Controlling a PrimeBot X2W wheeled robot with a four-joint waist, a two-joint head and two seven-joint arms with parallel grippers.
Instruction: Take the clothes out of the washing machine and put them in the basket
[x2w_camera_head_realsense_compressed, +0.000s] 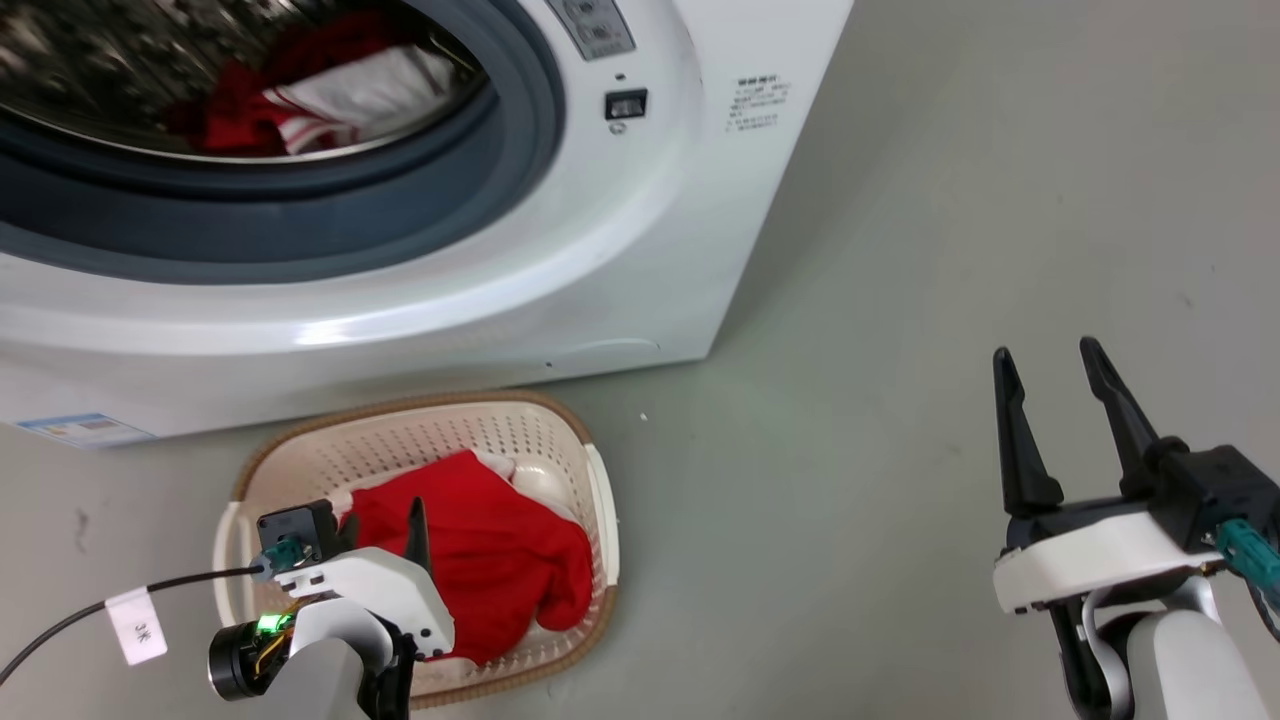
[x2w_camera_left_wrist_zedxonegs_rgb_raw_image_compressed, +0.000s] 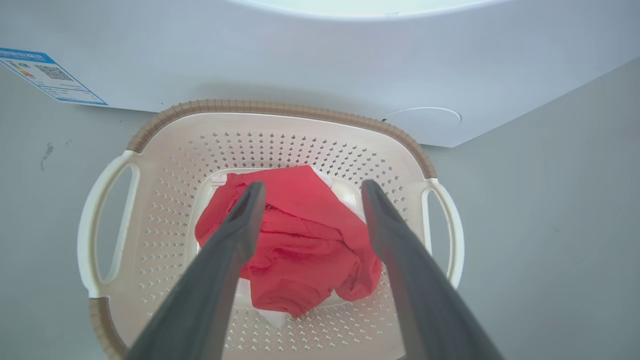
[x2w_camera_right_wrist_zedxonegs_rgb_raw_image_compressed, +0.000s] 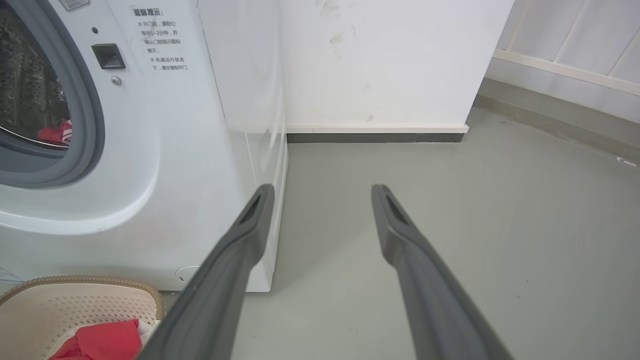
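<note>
The left pincer hangs spread over the basket, above a red garment lying loose inside. The basket sits on the floor just beside the washing machine, at 6 o'clock from its drum, where more red-and-white clothes lie. The right pincer, spread and empty, is at 4 o'clock.

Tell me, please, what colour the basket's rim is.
The rim of the basket is brown with a woven look; the left wrist view shows it best.
</note>
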